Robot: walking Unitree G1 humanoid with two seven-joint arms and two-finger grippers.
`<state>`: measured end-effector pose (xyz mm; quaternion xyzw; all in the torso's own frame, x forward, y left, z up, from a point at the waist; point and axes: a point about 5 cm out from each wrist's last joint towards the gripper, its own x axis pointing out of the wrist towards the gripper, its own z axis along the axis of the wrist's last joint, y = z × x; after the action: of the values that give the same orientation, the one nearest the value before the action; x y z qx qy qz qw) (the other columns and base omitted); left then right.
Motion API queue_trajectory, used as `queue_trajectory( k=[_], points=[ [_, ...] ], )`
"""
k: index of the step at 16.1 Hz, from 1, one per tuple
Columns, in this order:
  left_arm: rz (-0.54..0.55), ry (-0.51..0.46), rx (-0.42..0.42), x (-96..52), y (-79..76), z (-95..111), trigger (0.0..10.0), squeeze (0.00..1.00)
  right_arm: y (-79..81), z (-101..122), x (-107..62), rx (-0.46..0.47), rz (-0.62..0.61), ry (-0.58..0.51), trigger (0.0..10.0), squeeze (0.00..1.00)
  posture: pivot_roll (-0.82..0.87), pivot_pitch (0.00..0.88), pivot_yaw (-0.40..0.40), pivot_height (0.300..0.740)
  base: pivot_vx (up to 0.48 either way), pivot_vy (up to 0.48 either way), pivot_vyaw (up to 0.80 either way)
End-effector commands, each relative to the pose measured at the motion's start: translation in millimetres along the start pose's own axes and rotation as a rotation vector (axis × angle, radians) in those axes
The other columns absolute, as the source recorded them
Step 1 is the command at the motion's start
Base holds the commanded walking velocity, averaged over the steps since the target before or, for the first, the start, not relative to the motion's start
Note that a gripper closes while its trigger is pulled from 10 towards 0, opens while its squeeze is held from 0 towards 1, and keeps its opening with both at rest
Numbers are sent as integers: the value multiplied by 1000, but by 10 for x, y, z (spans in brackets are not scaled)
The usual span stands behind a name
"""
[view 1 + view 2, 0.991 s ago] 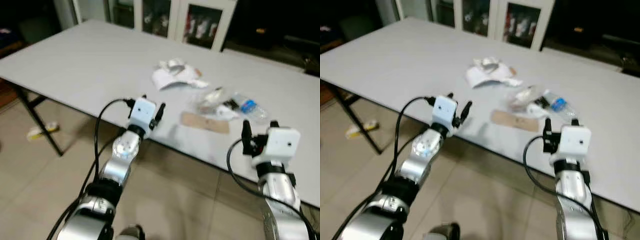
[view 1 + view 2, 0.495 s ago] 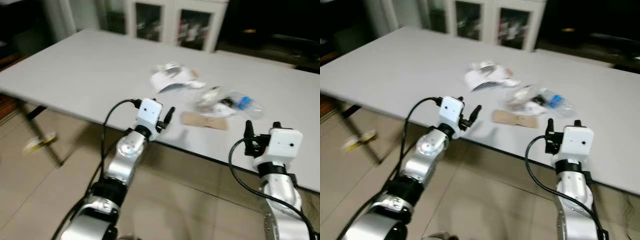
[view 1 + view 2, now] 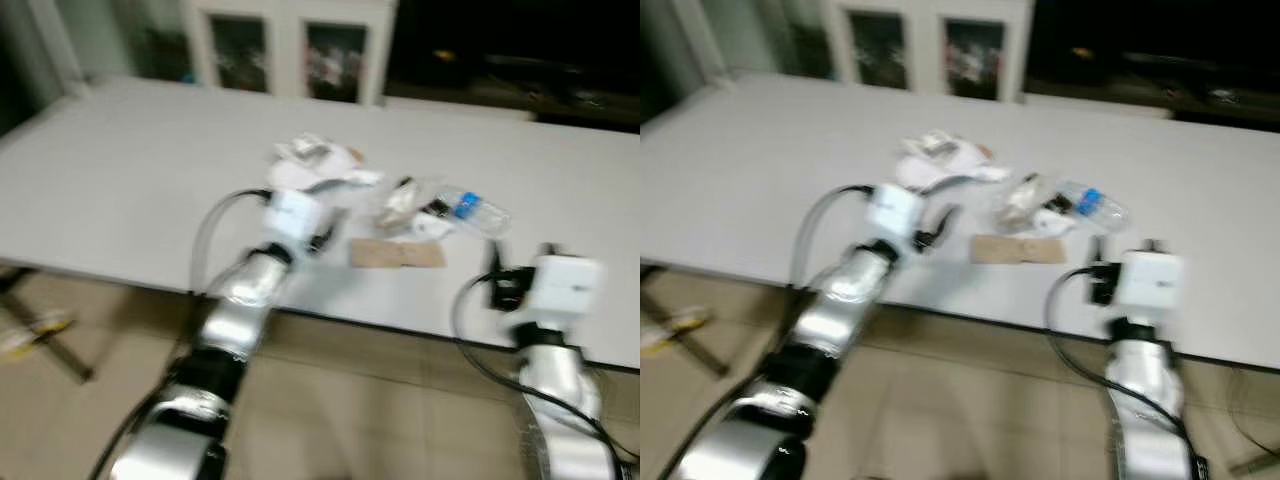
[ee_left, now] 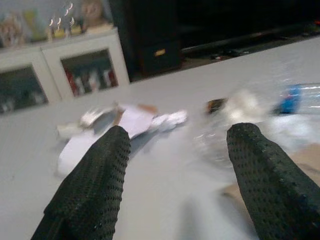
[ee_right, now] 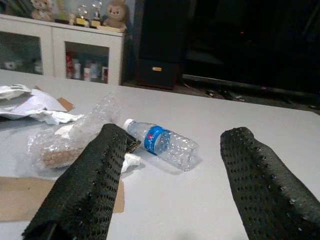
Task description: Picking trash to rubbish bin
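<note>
both claws gaped empty: left gripper [image 4: 175, 170], right gripper [image 5: 172, 170]. blurry approach could've knocked the crushed clear plastic bottle [image 5: 162, 143] rolling.

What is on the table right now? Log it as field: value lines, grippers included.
surface: white table
trash: crumpled white paper; bubble wrap; plastic bottle, lying on its side, blue label; flat cardboard strip
left gripper: fingers open, over the table, facing the paper
right gripper: fingers open, at the table's near edge, facing the bottle
held: nothing
background: white cabinet
</note>
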<state>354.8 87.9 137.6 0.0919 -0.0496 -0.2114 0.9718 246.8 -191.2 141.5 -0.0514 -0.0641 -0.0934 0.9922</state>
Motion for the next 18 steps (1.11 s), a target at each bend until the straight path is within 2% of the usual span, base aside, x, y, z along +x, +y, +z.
queue_trajectory(
  k=[1, 8, 12, 18],
  points=[
    [-50, -11, -11, 57, -162, 51, 10000, 0, -114, 1, -8, -17, -35, -3, 10000, 0, 124, 35, -30, 740, 289, 386, 0],
    [-44, 21, -15, 75, -158, 30, 10000, 0, -101, 5, 1, -18, -35, -10, 10000, 0, 128, 32, -29, 740, 0, 468, 0],
    [-48, 30, 22, 70, -160, 19, 10000, 0, -88, 20, 13, -17, -38, -14, 10000, 0, 131, 35, -25, 740, 0, 480, 0],
    [-110, -9, 9, 81, -202, 85, 10000, 0, -63, 88, 52, -23, -58, -24, 10000, 0, 131, 43, -19, 740, 0, 0, 0]
  ],
)
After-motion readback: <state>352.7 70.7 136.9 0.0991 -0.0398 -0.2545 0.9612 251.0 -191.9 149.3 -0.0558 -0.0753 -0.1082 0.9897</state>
